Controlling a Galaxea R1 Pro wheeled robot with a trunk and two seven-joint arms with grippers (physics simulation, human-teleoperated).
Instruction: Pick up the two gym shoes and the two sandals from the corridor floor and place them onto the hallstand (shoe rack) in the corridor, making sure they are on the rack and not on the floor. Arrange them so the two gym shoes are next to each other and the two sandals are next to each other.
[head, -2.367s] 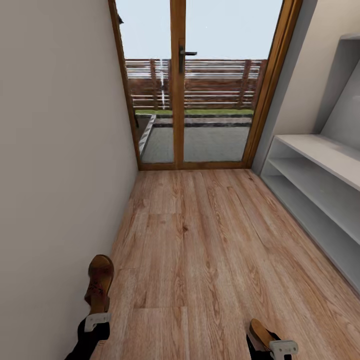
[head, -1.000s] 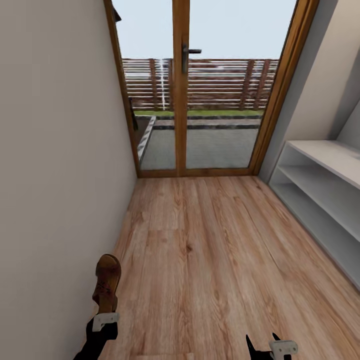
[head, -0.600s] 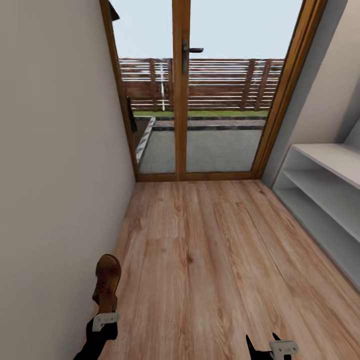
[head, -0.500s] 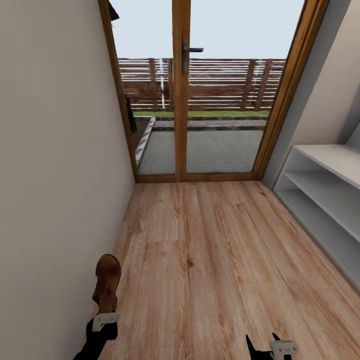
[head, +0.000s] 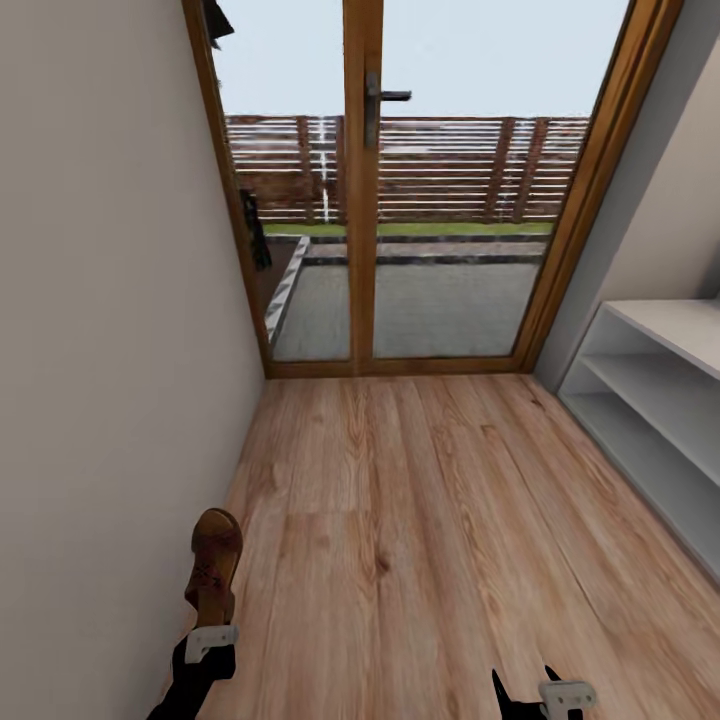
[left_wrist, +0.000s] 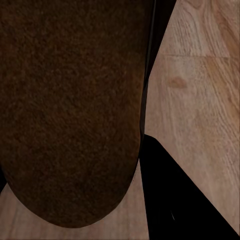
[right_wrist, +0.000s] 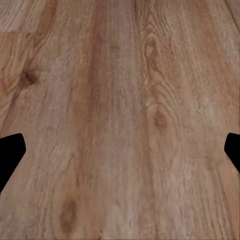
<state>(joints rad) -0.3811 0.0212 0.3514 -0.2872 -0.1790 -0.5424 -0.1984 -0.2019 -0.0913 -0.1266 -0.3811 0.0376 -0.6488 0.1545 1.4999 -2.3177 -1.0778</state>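
Hallstand (head: 650, 390) cut off at frame edge

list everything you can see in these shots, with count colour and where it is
sandal: 1, brown, held up at the head view's lower left, above the floor
corridor floor: 1, light brown wood planks, running to the door
hallstand: 1, white-grey, open shelves, along the right wall
glass door: 1, wooden frame, dark handle, far end of corridor
fence: 1, brown slats, outside behind the door
wall: 1, beige, left side
left gripper: 1, black and white, shut on the sandal
right gripper: 1, black and white, open, holding nothing
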